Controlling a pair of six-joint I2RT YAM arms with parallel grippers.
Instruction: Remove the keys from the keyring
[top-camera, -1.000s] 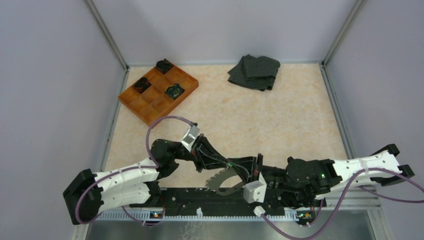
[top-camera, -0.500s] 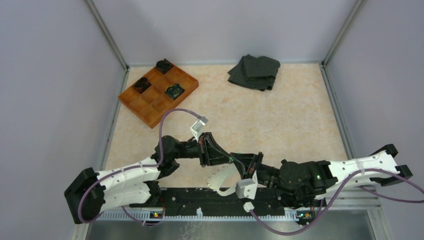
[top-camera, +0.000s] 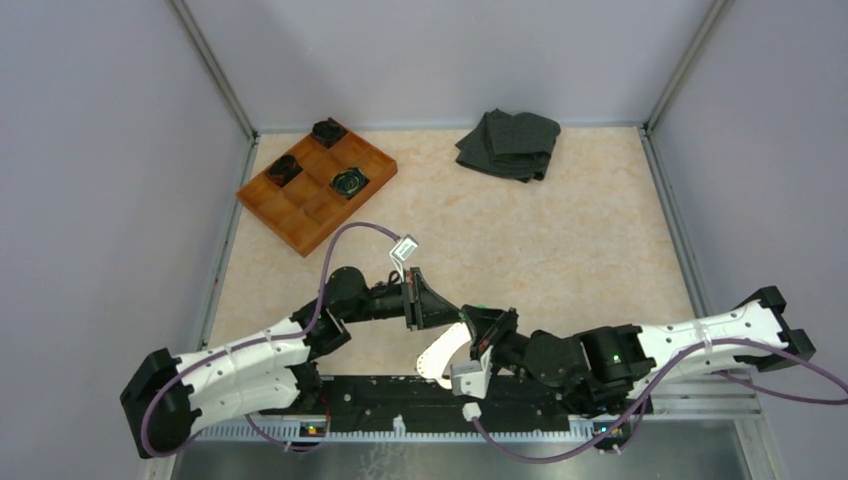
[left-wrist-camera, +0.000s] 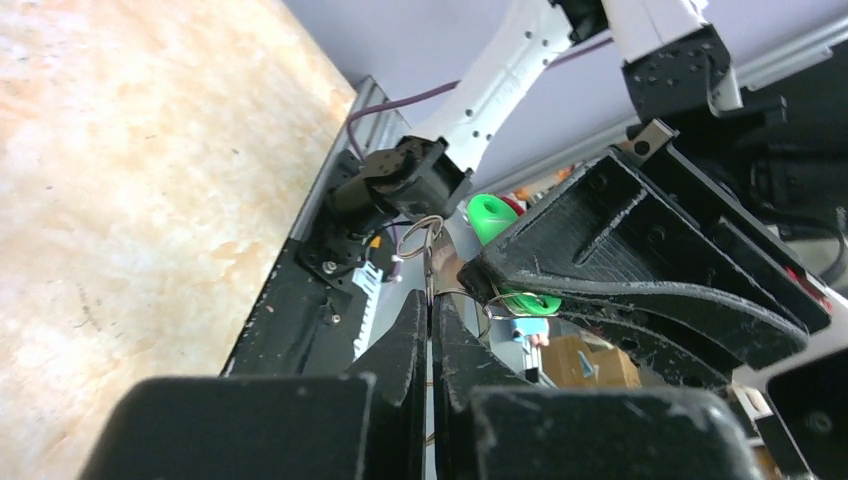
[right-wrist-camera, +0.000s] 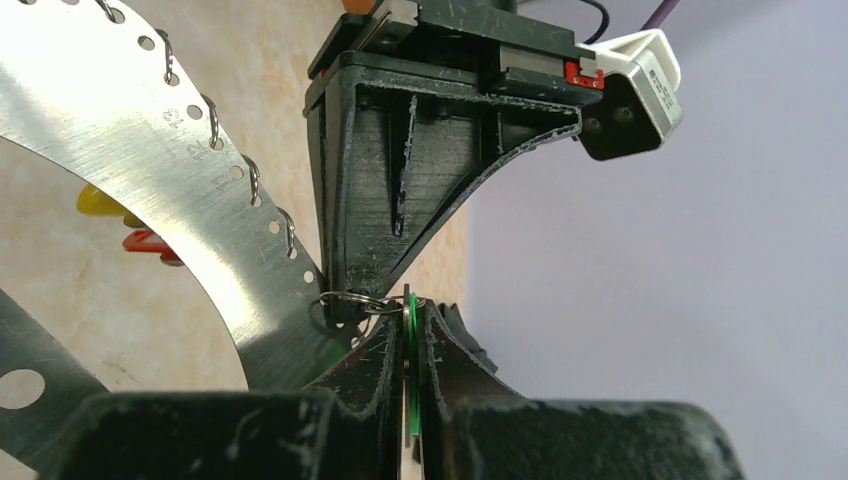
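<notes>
My left gripper (top-camera: 432, 308) and right gripper (top-camera: 480, 330) meet tip to tip above the table's near edge. In the left wrist view the left gripper (left-wrist-camera: 432, 300) is shut on the thin wire keyring (left-wrist-camera: 430, 262). In the right wrist view the right gripper (right-wrist-camera: 410, 308) is shut on a flat key with a green edge (right-wrist-camera: 410, 380). The keyring (right-wrist-camera: 345, 296) runs from that key to the left gripper's fingertips (right-wrist-camera: 345, 280). A curved silver strip (top-camera: 440, 355) with several holes and small rings hangs beside them; it also shows in the right wrist view (right-wrist-camera: 130, 140).
An orange tray (top-camera: 300, 205) with black round objects (top-camera: 349, 181) sits at the far left. A dark folded cloth (top-camera: 510, 143) lies at the back. A black rail (top-camera: 420, 400) runs along the near edge. Yellow (right-wrist-camera: 100, 203) and red (right-wrist-camera: 150, 245) tags lie behind the strip.
Both grippers have moved down and a little away from the near edge, staying tip to tip. The left wrist has rolled. The curved strip has swung and now hangs brighter below the grippers.
</notes>
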